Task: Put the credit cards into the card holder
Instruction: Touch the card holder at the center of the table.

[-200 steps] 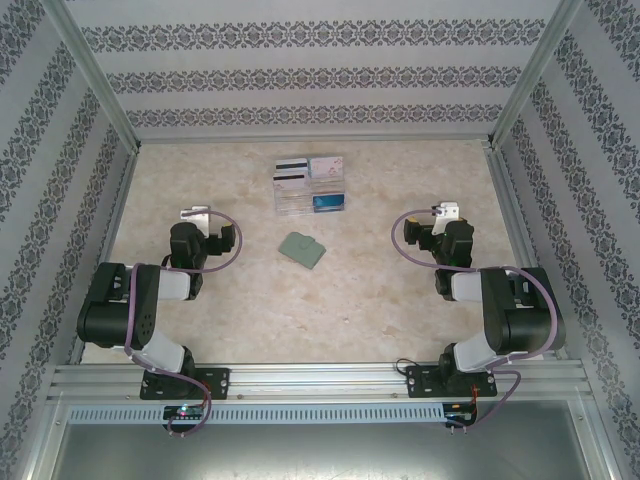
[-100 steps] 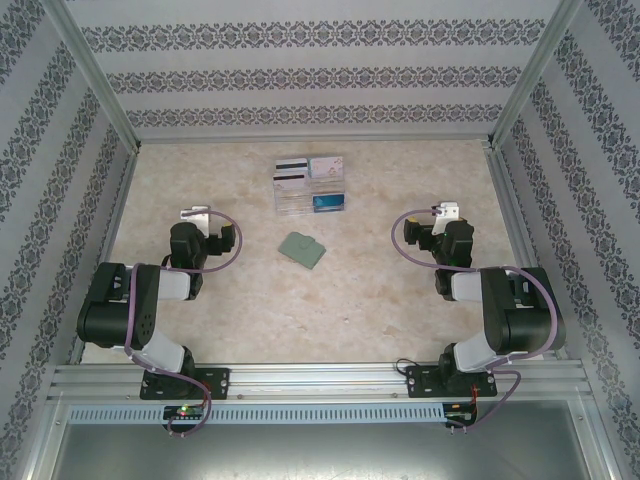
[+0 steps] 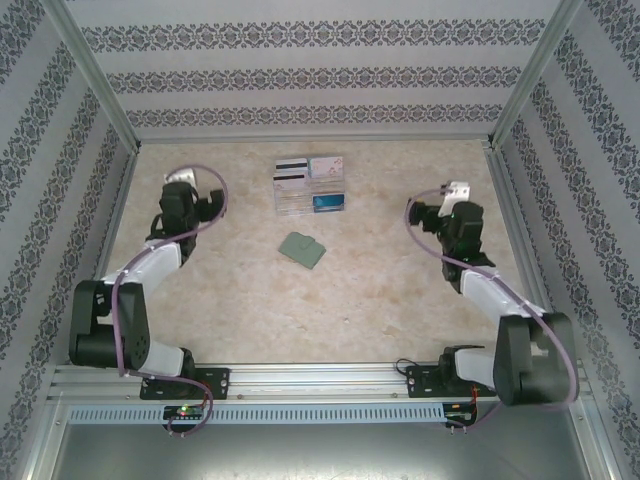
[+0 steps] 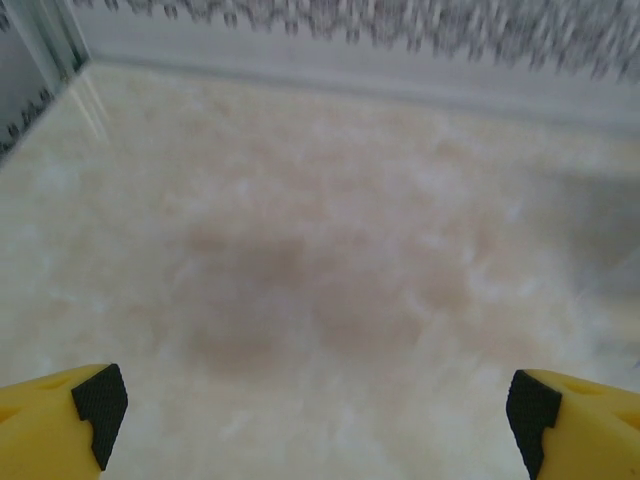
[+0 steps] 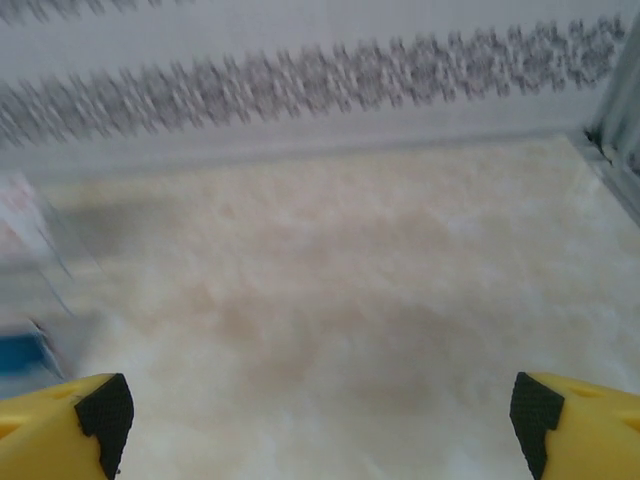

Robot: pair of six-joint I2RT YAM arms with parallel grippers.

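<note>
Card holder (image 3: 302, 249) lies flat mid-table | credit cards (image 3: 325, 167) stand in clear rack (image 3: 293, 206) at its 12 o'clock | left gripper (image 4: 320, 420) at 10, right gripper (image 5: 320, 415) at 2, both spread wide, empty.

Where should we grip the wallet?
Likely straight from above, pinching across two opposite edges near the middle. The wallet lies flat and closed on the table, turned diagonally, so align with its slant.
</note>
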